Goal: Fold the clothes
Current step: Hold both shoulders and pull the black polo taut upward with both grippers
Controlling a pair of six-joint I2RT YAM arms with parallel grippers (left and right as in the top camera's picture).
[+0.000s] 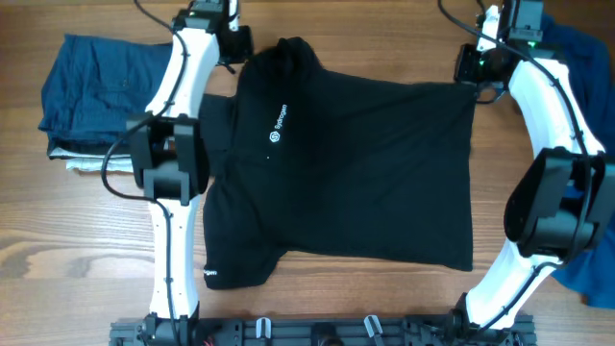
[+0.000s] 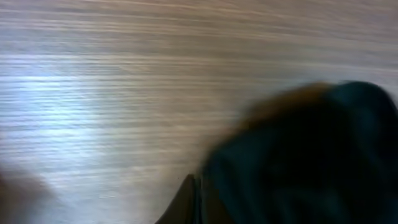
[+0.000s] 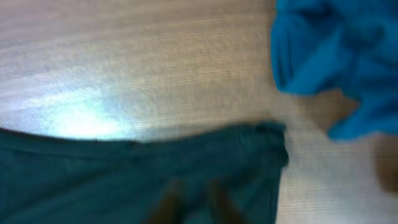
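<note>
The black collared shirt (image 1: 356, 163) lies spread across the table, collar to the left, white chest logo up. My left gripper (image 1: 233, 43) is at its far left sleeve. In the left wrist view its fingers (image 2: 196, 208) are pressed together, with blurred dark cloth (image 2: 311, 162) just to their right; I see no cloth between them. My right gripper (image 1: 478, 69) is at the shirt's far right corner. In the right wrist view its fingers (image 3: 193, 202) are apart over the dark cloth (image 3: 93, 174). A bright blue garment (image 3: 323, 43) lies beyond that corner.
A folded dark blue garment (image 1: 91, 86) lies on a pale one (image 1: 82, 165) at the far left. Bright blue cloth (image 1: 581, 48) lies behind the right arm, with more of it at the right edge (image 1: 591, 274). A black rail (image 1: 317, 332) runs along the front.
</note>
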